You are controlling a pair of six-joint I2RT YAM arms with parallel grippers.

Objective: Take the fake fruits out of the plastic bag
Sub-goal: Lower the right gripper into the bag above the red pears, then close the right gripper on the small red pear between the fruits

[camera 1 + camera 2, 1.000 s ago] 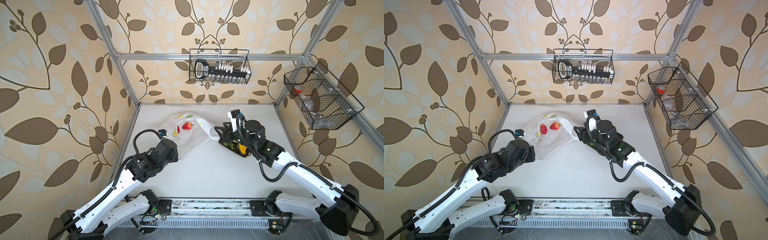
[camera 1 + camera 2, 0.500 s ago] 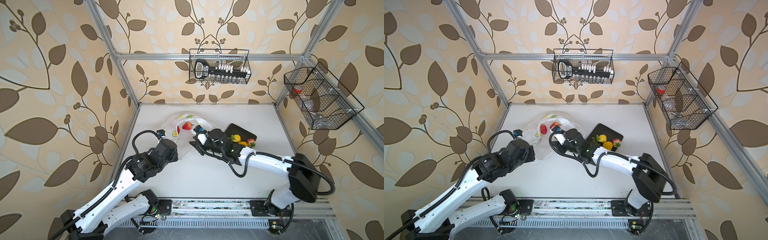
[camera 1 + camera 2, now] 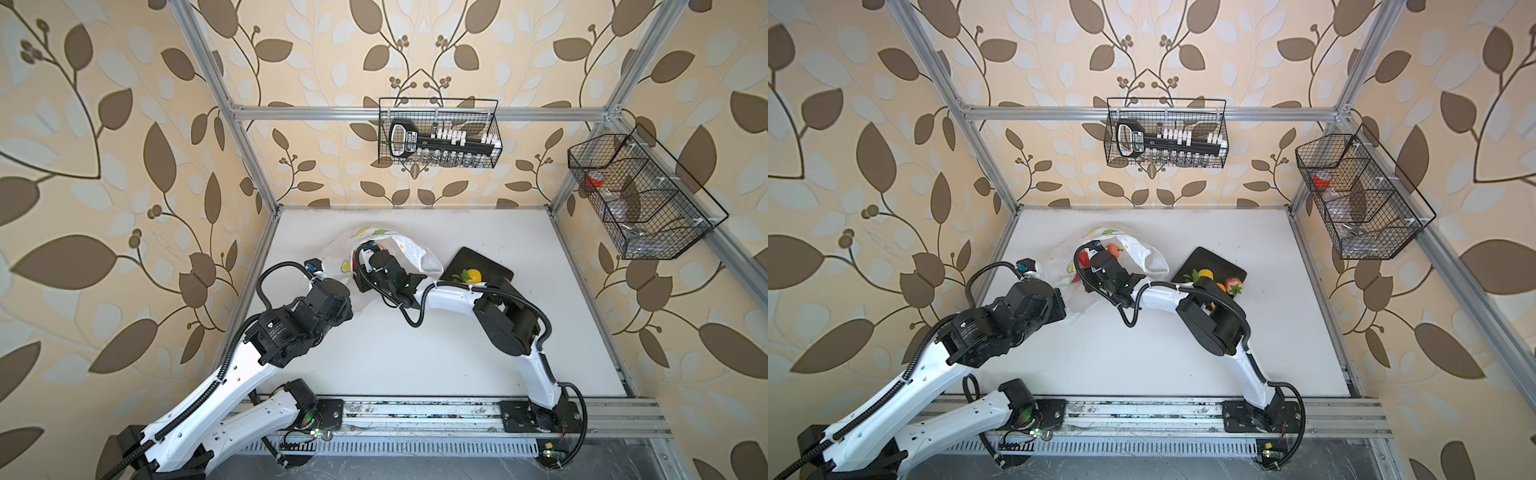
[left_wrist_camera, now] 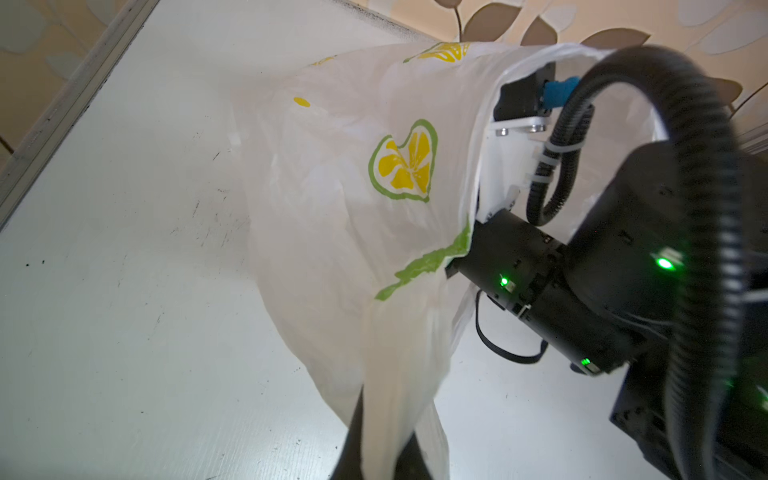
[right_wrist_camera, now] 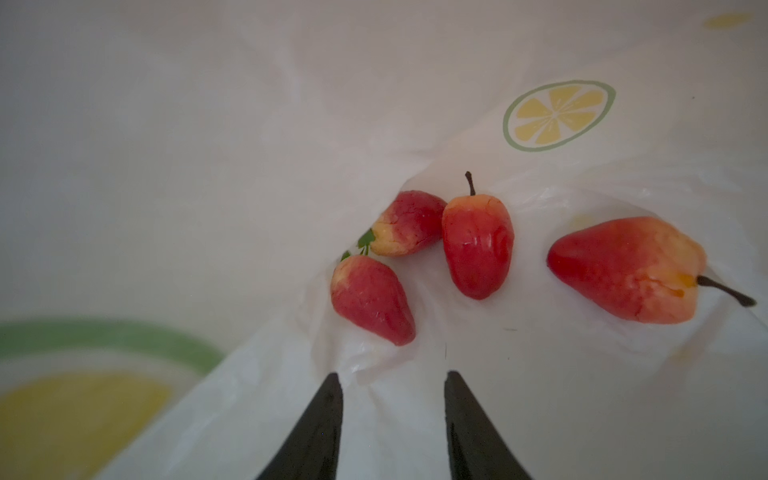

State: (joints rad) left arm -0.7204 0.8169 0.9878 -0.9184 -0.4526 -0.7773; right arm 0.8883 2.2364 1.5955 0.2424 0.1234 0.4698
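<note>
Black fingers (image 5: 328, 415) of the right gripper (image 5: 390, 376) stand apart with nothing between them, inside the plastic bag (image 5: 540, 374). Just beyond their tips lies a strawberry (image 5: 370, 299), its point toward the gripper and its leaves away. Behind it a second strawberry (image 5: 409, 222) lies aslant, touching a stalked fruit (image 5: 478, 245) that lies lengthwise with its stalk away from the gripper. A larger fruit (image 5: 627, 270) sits apart to one side, lying across, with its stalk pointing off from the rest.

Only this wrist view shows all four. In a top view a red fruit and an orange-red fruit (image 3: 1112, 249) peek past the wrist at the bag's mouth. The left gripper (image 4: 384, 432) is clamped on a gathered edge of the bag.

Farther off in both top views, a dark tray (image 3: 486, 259) (image 3: 1219, 257) holds a lemon (image 3: 473, 275). A red fruit (image 3: 1232, 286) beside it shows in a top view.
</note>
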